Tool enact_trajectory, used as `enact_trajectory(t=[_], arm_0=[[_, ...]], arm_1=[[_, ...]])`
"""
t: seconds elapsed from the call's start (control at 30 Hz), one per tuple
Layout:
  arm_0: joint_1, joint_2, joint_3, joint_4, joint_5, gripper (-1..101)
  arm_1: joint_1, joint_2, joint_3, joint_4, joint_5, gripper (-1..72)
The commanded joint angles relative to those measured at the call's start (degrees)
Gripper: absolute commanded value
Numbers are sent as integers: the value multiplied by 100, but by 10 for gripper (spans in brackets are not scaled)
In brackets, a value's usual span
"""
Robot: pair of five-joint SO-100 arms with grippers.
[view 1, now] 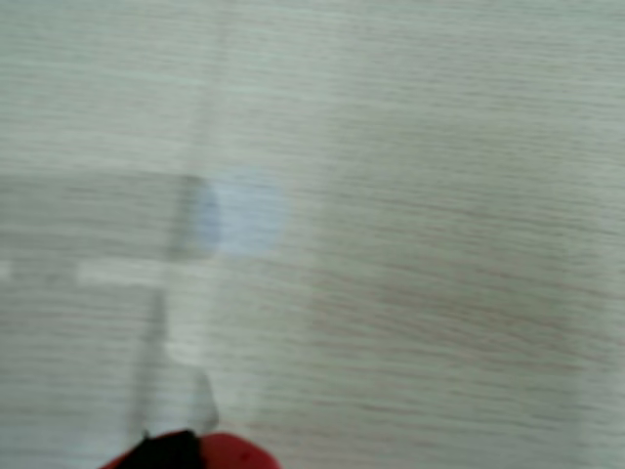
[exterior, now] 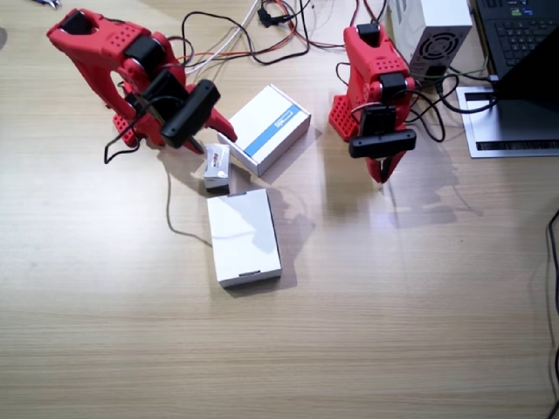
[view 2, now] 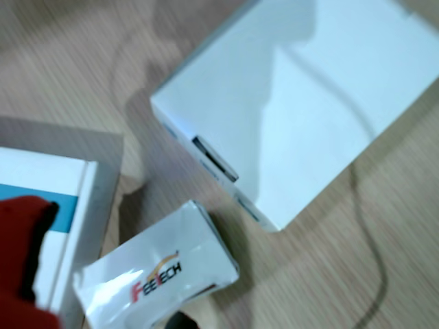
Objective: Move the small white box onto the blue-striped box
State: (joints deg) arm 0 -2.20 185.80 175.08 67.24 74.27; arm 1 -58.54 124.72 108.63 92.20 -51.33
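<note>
The right gripper [exterior: 212, 144] hovers empty just above the small white box [exterior: 217, 166], its opening unclear, seemingly lining up a grasp, with the blue-striped box [exterior: 267, 127] just beside.

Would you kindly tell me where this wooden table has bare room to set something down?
The wooden table is bare in front of the large plain white flat box and the left gripper. It is crowded around the tiny white cardboard box, the blue-striped box and the right gripper.

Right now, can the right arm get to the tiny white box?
Probably yes. The right gripper hangs just beside the small white box, and nothing sits between them; the blue-striped box lies off to the side.
</note>
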Motion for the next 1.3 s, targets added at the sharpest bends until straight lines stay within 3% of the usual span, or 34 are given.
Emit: enact_trajectory(t=[0.0, 0.33, 0.8, 1.0, 1.13, 1.27], arm_0=[[-79, 158, -97, -123, -79, 0], [-132, 158, -97, -9, 158, 0], [-149, 158, -97, 9, 176, 0], [-158, 158, -97, 9, 185, 0], [-158, 158, -97, 18, 185, 0], [-158, 158, -97, 18, 185, 0]], arm_1=[[141, -483, -185, -167, -220, 385], [562, -1002, -475, 554, -167, 403], [-272, -2856, 448, -1222, 492, 399], [-26, -3059, 466, -1257, 800, 261], [141, -2874, 255, -712, 896, 160], [272, -2180, -88, -62, 1011, 129]])
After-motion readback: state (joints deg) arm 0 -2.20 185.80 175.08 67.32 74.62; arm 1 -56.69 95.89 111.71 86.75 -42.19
